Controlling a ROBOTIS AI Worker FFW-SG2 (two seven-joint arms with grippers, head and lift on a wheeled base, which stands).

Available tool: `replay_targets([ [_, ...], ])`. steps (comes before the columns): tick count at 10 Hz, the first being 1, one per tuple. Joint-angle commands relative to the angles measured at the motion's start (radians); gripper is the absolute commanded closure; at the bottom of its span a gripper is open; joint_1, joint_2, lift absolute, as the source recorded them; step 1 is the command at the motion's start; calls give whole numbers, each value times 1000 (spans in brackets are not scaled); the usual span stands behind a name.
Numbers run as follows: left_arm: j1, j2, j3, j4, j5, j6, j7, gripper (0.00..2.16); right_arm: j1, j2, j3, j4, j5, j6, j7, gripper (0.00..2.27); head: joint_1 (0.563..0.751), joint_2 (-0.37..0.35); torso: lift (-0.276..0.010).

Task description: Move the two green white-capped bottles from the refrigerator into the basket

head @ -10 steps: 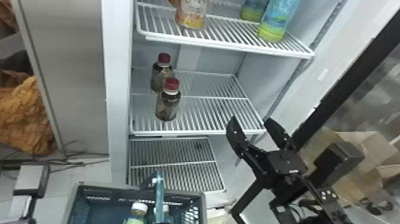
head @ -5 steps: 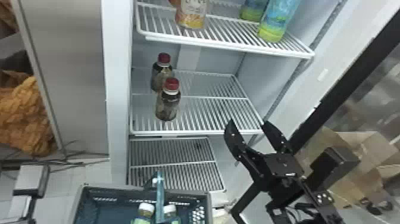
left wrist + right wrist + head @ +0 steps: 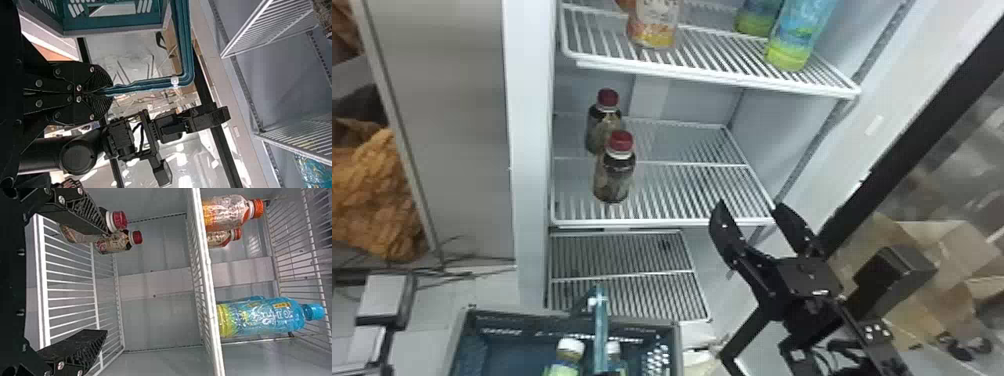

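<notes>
Two green white-capped bottles, one [image 3: 566,357] left of the raised handle and the other [image 3: 615,357] partly behind it, stand in the dark blue basket [image 3: 674,345] at the bottom of the head view. In that view my right gripper [image 3: 748,205] is open, below and right of the middle shelf, with nothing between its fingers. In the right wrist view the right gripper [image 3: 107,282] faces the shelves, its fingers wide apart. The left wrist view has my left gripper [image 3: 109,92] shut on the basket's blue handle [image 3: 188,58].
Two dark red-capped bottles [image 3: 614,175] stand on the middle shelf [image 3: 692,220]. The upper shelf [image 3: 712,77] holds blue-green bottles [image 3: 792,40] and an orange-labelled bottle [image 3: 654,25]. The refrigerator's right frame [image 3: 877,125] rises behind the right arm; cardboard lies beyond.
The basket, with its two bottles, has shifted slightly to the right compared with a second ago. My right gripper has barely moved and stays open.
</notes>
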Motion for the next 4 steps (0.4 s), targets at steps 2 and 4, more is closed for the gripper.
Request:
replay_targets([
  [2, 0, 1, -2, 0, 0, -2, 0, 1159, 2, -2, -1, 0, 0, -2, 0, 151, 695, -350, -263],
  [4, -2, -1, -2, 0, 0, 1, 0, 1159, -1, -2, -1, 0, 0, -2, 0, 151, 695, -350, -263],
])
